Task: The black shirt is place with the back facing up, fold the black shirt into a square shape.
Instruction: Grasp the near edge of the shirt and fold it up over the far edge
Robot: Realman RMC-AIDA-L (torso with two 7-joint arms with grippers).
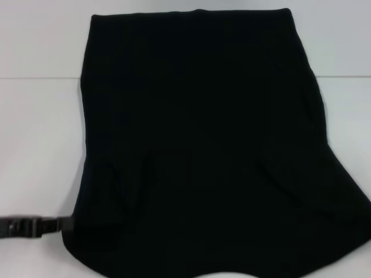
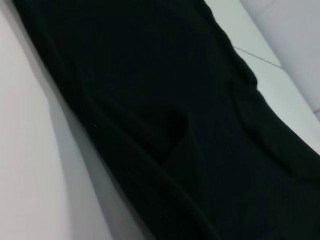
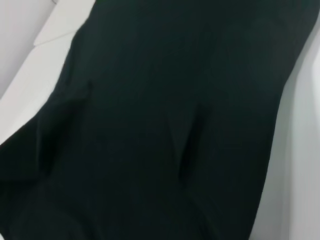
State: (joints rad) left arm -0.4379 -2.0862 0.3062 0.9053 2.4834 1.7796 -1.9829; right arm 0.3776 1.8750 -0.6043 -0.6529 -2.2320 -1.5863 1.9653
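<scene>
The black shirt (image 1: 203, 145) lies spread flat on the white table (image 1: 35, 145) and fills most of the head view. Its straight edge lies at the far side, and it flares wider toward the near side. No lettering shows. Low creases cross its near half. My left gripper (image 1: 65, 223) reaches in from the near left, and its tip is at the shirt's near-left edge. The left wrist view shows the shirt (image 2: 175, 125) running slantwise over the table. The right wrist view is almost filled by the shirt (image 3: 165, 125). My right gripper shows in no view.
A thin seam (image 1: 40, 77) crosses the white surface at the far side. Bare white table shows left of the shirt and as a narrower strip (image 1: 351, 116) on its right.
</scene>
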